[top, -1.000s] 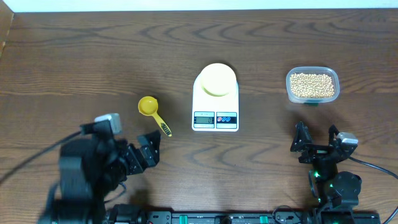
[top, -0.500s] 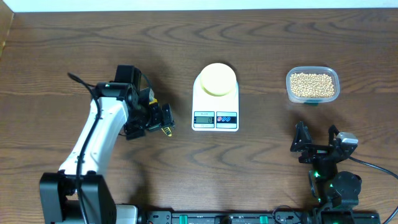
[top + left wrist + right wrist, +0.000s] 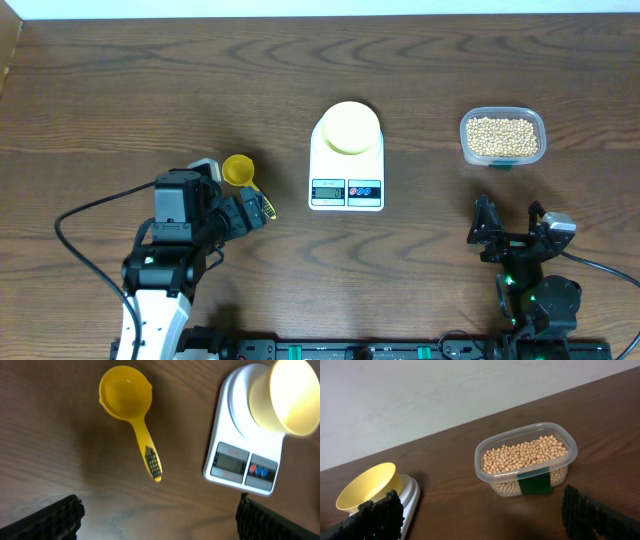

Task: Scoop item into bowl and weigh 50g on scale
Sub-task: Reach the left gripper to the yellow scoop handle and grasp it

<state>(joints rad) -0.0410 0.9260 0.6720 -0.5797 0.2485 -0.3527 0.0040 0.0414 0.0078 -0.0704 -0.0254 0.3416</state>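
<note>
Our left fingers (image 3: 55,517) spread released near the yellow scoop (image 3: 127,405), desk (image 3: 185,420) showing between it and the scale (image 3: 240,465); our right fingers (image 3: 375,512), also parted, face the tub (image 3: 572,452) of beans (image 3: 522,456).

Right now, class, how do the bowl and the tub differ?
The bowl is round and opaque pale yellow; the tub is rectangular and clear. The bowl sits on the scale; the tub sits on the table. The tub is nearly full of beans; the bowl shows none. Both are upright and open-topped.
</note>
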